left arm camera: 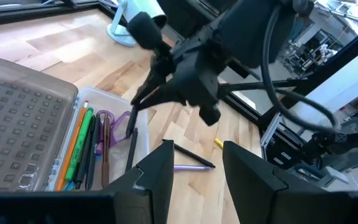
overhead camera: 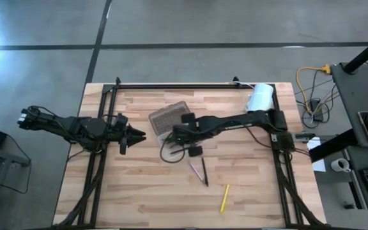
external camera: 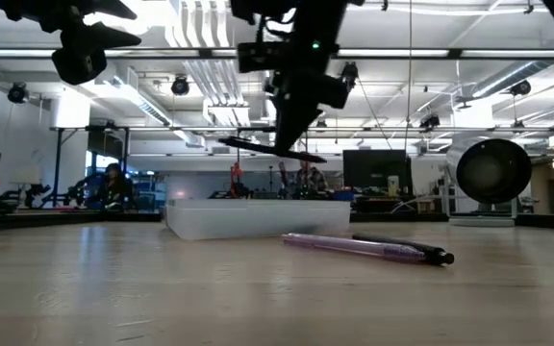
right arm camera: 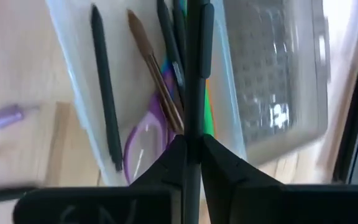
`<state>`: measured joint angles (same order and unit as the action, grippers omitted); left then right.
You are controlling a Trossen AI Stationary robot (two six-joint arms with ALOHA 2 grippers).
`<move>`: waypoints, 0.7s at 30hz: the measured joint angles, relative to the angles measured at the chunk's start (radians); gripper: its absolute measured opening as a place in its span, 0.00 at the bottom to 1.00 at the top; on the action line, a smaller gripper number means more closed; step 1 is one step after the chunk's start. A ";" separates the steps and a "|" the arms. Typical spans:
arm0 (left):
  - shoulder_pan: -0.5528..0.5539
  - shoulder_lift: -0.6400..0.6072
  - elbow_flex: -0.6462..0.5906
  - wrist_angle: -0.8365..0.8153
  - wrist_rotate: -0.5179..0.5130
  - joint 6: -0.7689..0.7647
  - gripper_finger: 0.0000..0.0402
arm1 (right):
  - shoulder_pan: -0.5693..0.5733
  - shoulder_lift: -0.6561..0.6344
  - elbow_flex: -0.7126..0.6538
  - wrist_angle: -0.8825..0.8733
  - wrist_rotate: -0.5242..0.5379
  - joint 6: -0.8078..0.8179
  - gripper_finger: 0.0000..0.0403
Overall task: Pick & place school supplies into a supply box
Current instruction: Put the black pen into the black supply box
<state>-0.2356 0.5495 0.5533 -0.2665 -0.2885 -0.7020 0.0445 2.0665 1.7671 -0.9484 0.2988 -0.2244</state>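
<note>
1. High view: right gripper [overhead camera: 174, 134] reached out over the open supply box [overhead camera: 169, 117] near the middle of the bench [overhead camera: 248, 198], jaws closed on a dark pen [right arm camera: 194, 68].
2. Right wrist view: dark pen pinched between the two fingers, running straight out from the jaws and hanging over the clear tray of the box.
3. Already lying in the tray: another dark pen [right arm camera: 105, 87], a brown paintbrush [right arm camera: 156, 71], purple scissors [right arm camera: 143, 142], plus green and orange markers [left arm camera: 79, 149] beside the grey textured half.
4. Low view: held pen lifted clear above the box, tilted slightly, not touching it.
5. On the bench, just beside the box toward the front edge: a purple pen [overhead camera: 195, 170] and a dark pencil [overhead camera: 204, 172], close together.
6. Farther toward the front edge, well apart from the box: a yellow pencil [overhead camera: 224, 198].
7. Left gripper [overhead camera: 137, 135] waiting off the box's left side, jaws parted, holding nothing.
8. White desk lamp at the bench's far right corner.
</note>
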 joint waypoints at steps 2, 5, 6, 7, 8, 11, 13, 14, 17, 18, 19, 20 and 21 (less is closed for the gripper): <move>0.000 0.000 0.000 0.000 0.000 -0.018 0.30 | -0.005 0.040 0.058 -0.008 -0.001 -0.045 0.05; 0.000 0.000 0.000 0.000 0.000 -0.024 0.30 | -0.009 0.102 0.144 -0.055 -0.004 -0.120 0.05; 0.000 0.000 0.000 0.000 0.000 -0.027 0.30 | -0.009 0.120 0.170 -0.072 -0.007 -0.150 0.05; 0.000 0.000 0.000 0.001 0.000 -0.036 0.30 | -0.010 0.139 0.194 -0.091 -0.008 -0.178 0.05; 0.000 0.000 0.000 0.001 0.000 -0.041 0.30 | -0.009 0.158 0.218 -0.107 -0.008 -0.204 0.05; 0.000 0.000 0.000 0.001 0.000 -0.041 0.30 | -0.007 0.208 0.273 -0.150 -0.020 -0.266 0.05; 0.000 0.000 0.000 0.001 0.000 -0.045 0.30 | -0.008 0.235 0.298 -0.156 -0.035 -0.291 0.05; 0.000 0.000 0.000 0.001 -0.001 -0.045 0.30 | -0.009 0.247 0.309 -0.159 -0.040 -0.304 0.05; 0.000 0.000 0.000 0.001 -0.001 -0.046 0.30 | -0.009 0.277 0.344 -0.159 -0.042 -0.349 0.05; 0.000 0.000 0.000 0.001 -0.001 -0.046 0.30 | -0.009 0.287 0.354 -0.161 -0.042 -0.353 0.05; 0.000 0.000 0.000 0.001 -0.002 -0.045 0.30 | -0.011 0.295 0.364 -0.162 -0.043 -0.355 0.05; 0.000 0.000 0.000 0.002 -0.002 -0.046 0.30 | -0.012 0.304 0.374 -0.168 -0.045 -0.355 0.05; 0.000 0.000 0.000 0.001 -0.002 -0.046 0.30 | -0.014 0.310 0.380 -0.175 -0.042 -0.355 0.05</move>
<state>-0.2353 0.5493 0.5537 -0.2653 -0.2901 -0.7476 0.0308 2.3766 2.1466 -1.1231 0.2566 -0.5793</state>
